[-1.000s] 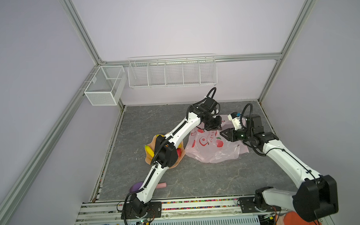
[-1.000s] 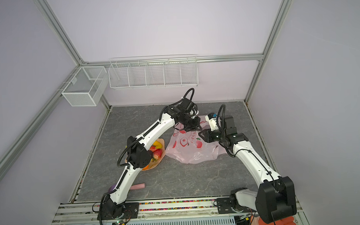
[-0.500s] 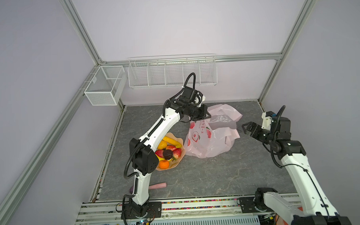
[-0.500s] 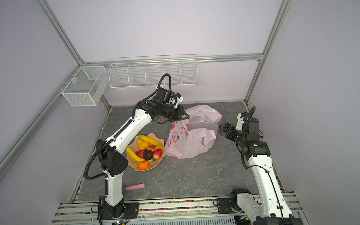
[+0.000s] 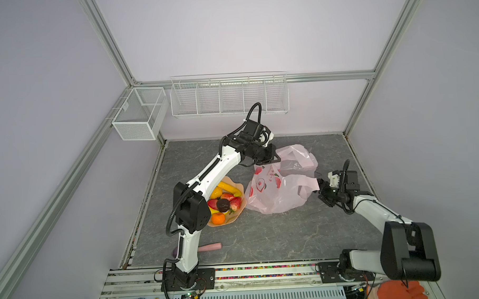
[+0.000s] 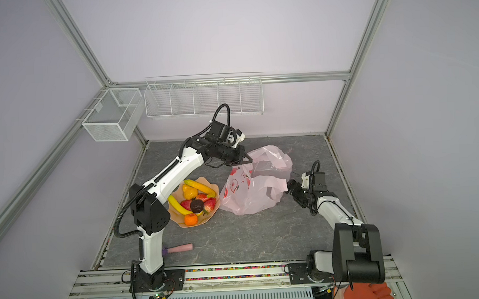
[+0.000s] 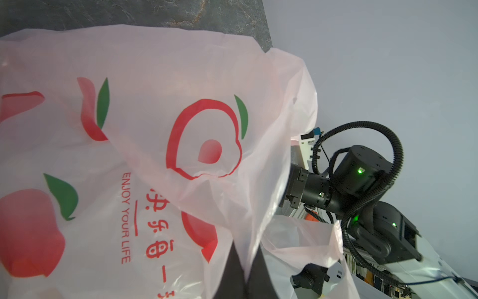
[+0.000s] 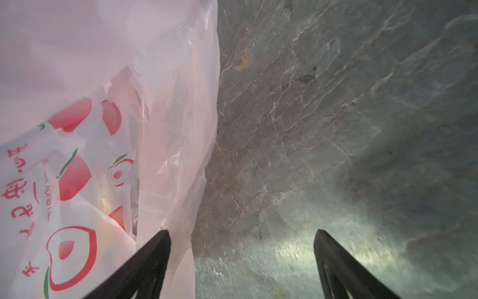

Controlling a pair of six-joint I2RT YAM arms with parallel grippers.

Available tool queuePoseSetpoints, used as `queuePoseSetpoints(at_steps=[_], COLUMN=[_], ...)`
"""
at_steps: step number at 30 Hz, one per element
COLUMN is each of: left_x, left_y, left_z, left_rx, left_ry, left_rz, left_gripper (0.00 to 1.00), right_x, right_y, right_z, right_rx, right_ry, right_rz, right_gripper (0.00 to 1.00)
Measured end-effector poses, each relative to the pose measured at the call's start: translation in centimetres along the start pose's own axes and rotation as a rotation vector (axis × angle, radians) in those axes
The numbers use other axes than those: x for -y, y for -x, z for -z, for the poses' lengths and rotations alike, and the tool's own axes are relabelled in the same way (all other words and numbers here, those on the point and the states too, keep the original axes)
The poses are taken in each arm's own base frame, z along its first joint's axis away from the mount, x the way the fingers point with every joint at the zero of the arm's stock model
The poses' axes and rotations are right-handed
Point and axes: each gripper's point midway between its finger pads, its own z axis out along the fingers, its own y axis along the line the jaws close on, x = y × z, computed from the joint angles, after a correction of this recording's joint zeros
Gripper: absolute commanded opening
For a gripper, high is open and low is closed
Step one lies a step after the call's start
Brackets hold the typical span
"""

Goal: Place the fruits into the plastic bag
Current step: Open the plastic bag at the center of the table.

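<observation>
Raised bag (image 5: 278, 194), mouth opening; fruits (image 6: 196, 206) all in dish (image 6: 206, 184).
The left gripper (image 5: 271, 162) pinches the bag's rim and has pulled it up from flat, base on the table beside the dish. The right gripper (image 8: 242, 233), jaws spread and empty, has come back to the far handle, so a second grip looks next. Count: one bag, one dish, one brush (image 6: 178, 248), eight fruits (two bananas, one orange, one dark, one yellow, three red).
</observation>
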Motion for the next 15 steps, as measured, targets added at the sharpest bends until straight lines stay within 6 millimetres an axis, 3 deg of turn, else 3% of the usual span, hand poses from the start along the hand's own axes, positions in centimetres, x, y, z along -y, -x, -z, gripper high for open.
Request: queuePoseSetpoints(at_steps=[6, 10, 12, 15], left_x=[-0.4, -0.3, -0.2, -0.1], left_y=[-0.5, -0.4, -0.4, -0.3], left_z=[-0.5, -0.3, 0.0, 0.8], left_rx=[-0.018, -0.013, -0.008, 0.006], left_ry=[-0.005, -0.009, -0.01, -0.012], left_rz=[0.009, 0.005, 0.004, 0.003], left_gripper=[0.0, 0.0, 0.0, 0.0], right_x=[-2.1, -2.5, -2.5, -2.4], right_y=[0.9, -0.1, -0.6, -0.5], right_z=[-2.5, -4.4, -4.9, -5.1], right_rx=[-0.006, -0.044, -0.06, -0.065], right_ry=[0.081, 0.096, 0.091, 0.077], right_rz=[0.017, 0.006, 0.0, -0.004], right_gripper=[0.82, 0.69, 0.55, 0.25])
